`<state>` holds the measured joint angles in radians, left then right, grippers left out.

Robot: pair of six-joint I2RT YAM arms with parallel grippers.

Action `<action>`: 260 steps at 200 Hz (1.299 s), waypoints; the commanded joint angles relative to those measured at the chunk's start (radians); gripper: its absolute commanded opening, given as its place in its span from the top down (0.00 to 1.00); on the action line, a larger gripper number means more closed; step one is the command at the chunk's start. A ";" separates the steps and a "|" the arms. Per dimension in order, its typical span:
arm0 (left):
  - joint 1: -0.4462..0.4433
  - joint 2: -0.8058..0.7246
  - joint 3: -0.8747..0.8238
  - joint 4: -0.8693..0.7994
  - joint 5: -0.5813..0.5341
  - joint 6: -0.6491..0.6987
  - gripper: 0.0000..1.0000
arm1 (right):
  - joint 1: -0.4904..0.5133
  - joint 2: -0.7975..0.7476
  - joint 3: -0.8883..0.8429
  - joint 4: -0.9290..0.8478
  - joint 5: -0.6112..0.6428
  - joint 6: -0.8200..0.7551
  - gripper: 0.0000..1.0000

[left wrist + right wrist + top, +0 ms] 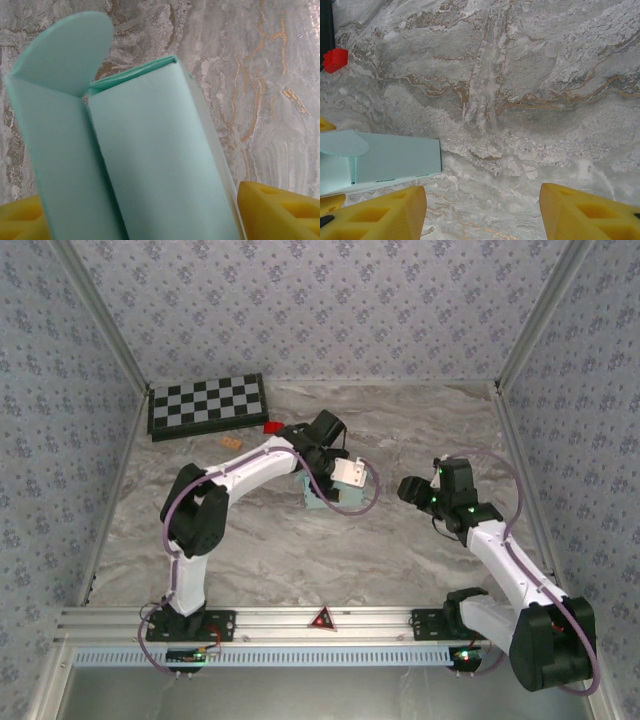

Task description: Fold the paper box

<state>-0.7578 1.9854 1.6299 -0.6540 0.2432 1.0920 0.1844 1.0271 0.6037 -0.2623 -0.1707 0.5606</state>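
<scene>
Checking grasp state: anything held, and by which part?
Right gripper open, empty. Paper box sits between jaws of left gripper; whether clamped can't be told.

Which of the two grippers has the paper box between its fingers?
The left gripper: the pale blue paper box sits between its yellow fingers. The right gripper has just marble table between its fingers, the box off to one side.

The pale light-blue thin cardboard paper box lay near the middle of the marbled tabletop, well apart from every edge. Its long panels were creased into a narrow rectangular sleeve with sharp, straight edges. One side panel stood apart from the sleeve, unclosed. At that panel's end a rounded flap stuck out, not tucked in.
</scene>
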 commanded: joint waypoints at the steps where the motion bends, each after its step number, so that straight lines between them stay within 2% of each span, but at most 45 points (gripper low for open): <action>1: 0.007 0.015 0.048 -0.019 0.019 -0.004 0.20 | -0.008 -0.006 -0.009 -0.006 0.014 0.010 0.37; 41: 0.003 0.011 0.092 -0.067 0.012 -0.030 0.20 | -0.011 0.004 -0.010 0.003 0.011 0.005 0.37; 98: -0.011 -0.019 0.113 -0.105 -0.005 -0.073 0.12 | -0.017 0.031 0.008 0.005 -0.001 -0.010 0.36; 181: -0.030 -0.177 0.017 0.019 -0.044 -0.231 0.12 | -0.018 0.081 0.082 -0.027 -0.039 -0.113 0.37; 219: -0.023 -0.295 -0.047 0.133 -0.164 -0.467 0.12 | -0.013 0.117 0.147 -0.062 -0.045 -0.163 0.38; 260: 0.035 -0.407 -0.081 0.112 -0.287 -0.798 0.13 | 0.008 0.152 0.213 -0.093 -0.056 -0.216 0.38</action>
<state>-0.7639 1.6505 1.5574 -0.5472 0.0547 0.5583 0.1780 1.1633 0.7616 -0.3088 -0.2092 0.4030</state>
